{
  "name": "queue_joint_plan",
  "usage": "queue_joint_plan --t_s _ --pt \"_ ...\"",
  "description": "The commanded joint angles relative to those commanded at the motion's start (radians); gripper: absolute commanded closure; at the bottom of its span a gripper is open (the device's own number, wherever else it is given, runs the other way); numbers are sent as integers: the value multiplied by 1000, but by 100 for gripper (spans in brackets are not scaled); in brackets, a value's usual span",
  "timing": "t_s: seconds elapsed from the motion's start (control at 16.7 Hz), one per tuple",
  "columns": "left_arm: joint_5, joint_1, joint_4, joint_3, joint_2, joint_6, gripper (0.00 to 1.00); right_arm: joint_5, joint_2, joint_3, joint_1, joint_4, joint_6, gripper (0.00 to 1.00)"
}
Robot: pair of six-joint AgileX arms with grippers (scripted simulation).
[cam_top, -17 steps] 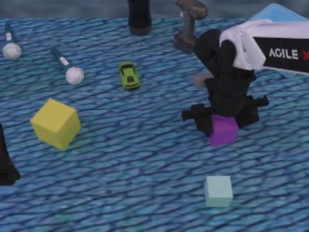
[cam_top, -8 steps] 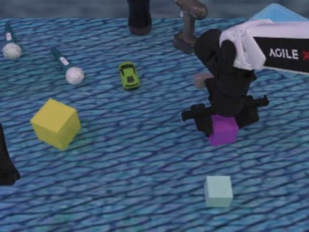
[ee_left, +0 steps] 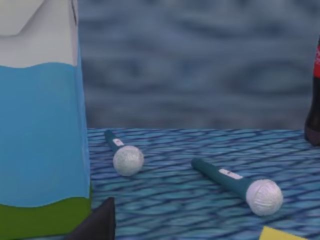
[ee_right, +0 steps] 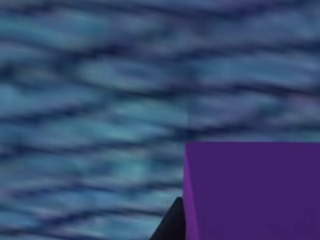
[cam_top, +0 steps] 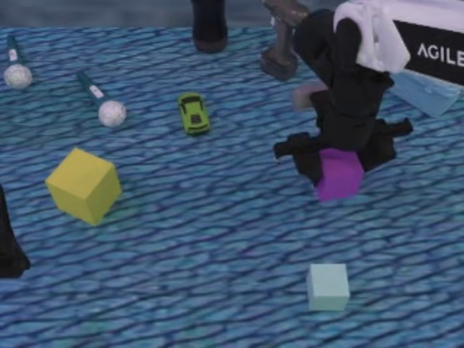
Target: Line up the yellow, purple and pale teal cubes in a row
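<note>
The purple cube [cam_top: 339,174] sits clamped in our right gripper [cam_top: 335,161], w/ the fingers closed on its sides, over the right half of the tabletop, roughly mid-depth. From the top view it looks lifted just clear of the cloth, tho we can't be sure of the gap. In the right wrist view the purple cube [ee_right: 252,190] fills the lower corner w/ a dark finger [ee_right: 172,225] against its side.

The yellow cube [cam_top: 83,184] rests near the left edge, turned at an angle. The teal cube [cam_top: 328,286] lies near the front edge, right of centre, well apart from both others.

Our left arm [cam_top: 10,250] is parked at the left edge; its gripper is partly in view.

Step in hand, as we judge it: carry purple to its slot in the row. To do it well we'd keep the grip square, stay high enough to clear the cloth, and set it down flat w/ faces parallel to the row line. Approx. midway btwn the other two is a fair target. The toy car [cam_top: 193,113], two mics [cam_top: 103,103] and a hammer [cam_top: 283,43] near the back edge are off our path.
</note>
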Motion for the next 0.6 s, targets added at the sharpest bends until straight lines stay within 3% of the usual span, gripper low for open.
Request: queue_joint_plan --t_s 0.42,0.6 --pt "0 0 0 0 0 0 0 -1 -20 37 -2 -51 4 100" --pt "0 0 0 0 0 0 0 0 -42 13 43 -50 71 100"
